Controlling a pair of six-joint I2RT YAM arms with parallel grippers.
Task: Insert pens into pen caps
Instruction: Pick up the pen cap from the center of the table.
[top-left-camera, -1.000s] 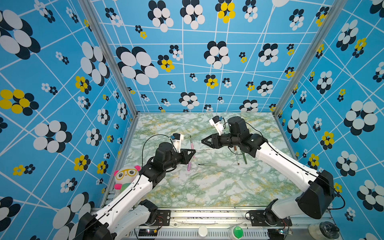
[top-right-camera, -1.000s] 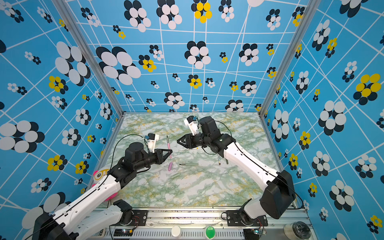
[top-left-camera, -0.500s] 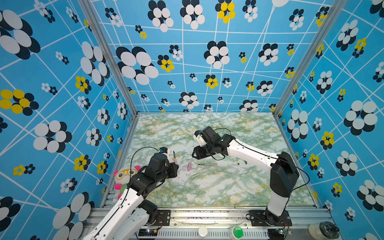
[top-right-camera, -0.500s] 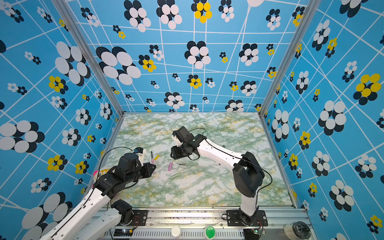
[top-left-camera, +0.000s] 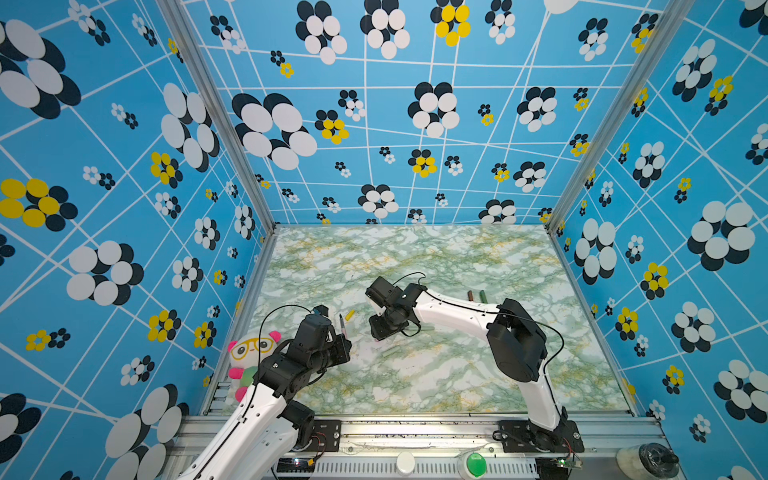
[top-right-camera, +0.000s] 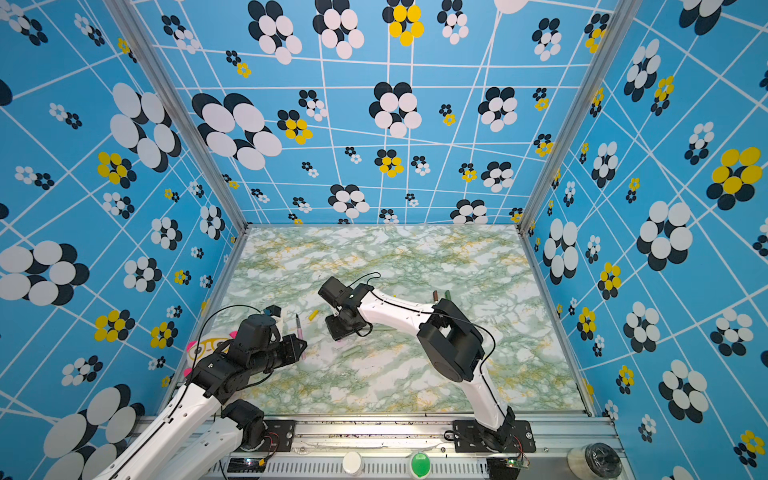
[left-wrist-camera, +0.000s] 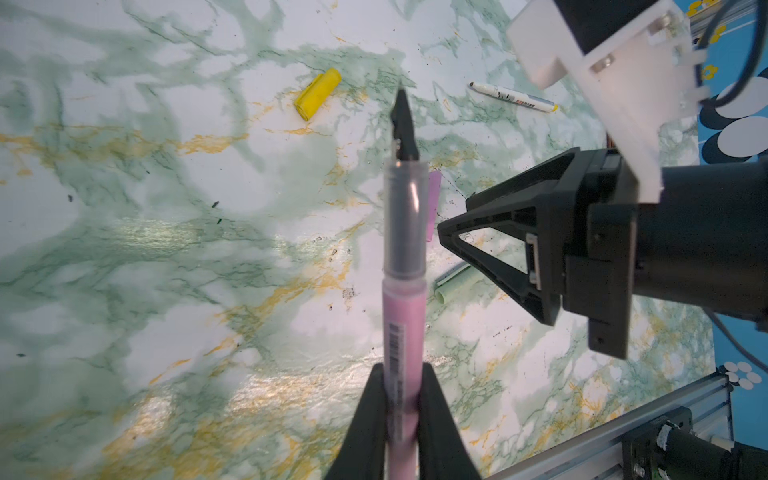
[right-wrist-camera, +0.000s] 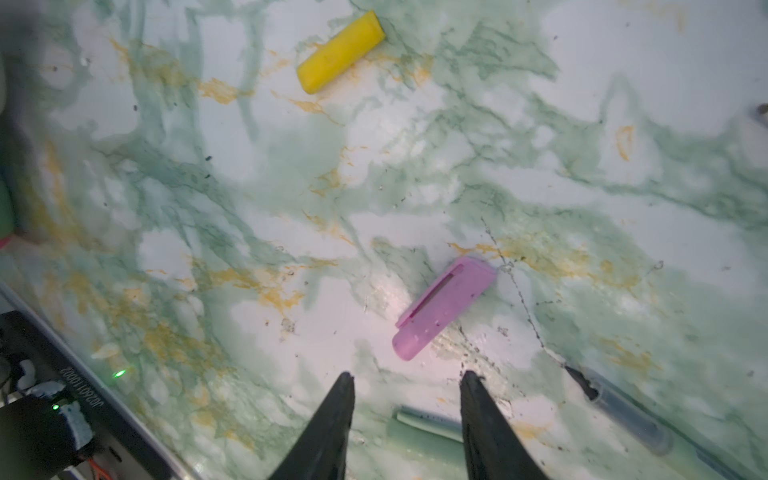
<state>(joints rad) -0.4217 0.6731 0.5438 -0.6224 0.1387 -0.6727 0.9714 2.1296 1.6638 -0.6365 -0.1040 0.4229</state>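
Note:
My left gripper (left-wrist-camera: 403, 399) is shut on the pink pen (left-wrist-camera: 405, 291), whose bare dark tip points away from it; in a top view the pen (top-left-camera: 342, 326) sticks out toward the back. The pink cap (right-wrist-camera: 444, 307) lies flat on the marble table just ahead of my right gripper (right-wrist-camera: 408, 374), which hangs open and low with nothing between its fingers. A pale grey-green cap (right-wrist-camera: 428, 424) lies beneath those fingers. The yellow cap (right-wrist-camera: 340, 50) lies farther off. In both top views the right gripper (top-left-camera: 384, 332) covers most of the pink cap.
A white pen with a yellow end (left-wrist-camera: 513, 97) lies beyond the right gripper. A brown piece (top-left-camera: 471, 296) and a dark green piece (top-left-camera: 483, 296) lie side by side behind the right arm. A plush toy (top-left-camera: 249, 357) sits at the table's left edge.
The right gripper has swung left and down to hang over the pink cap. The left gripper has drawn back toward the front left, the pink pen still in it.

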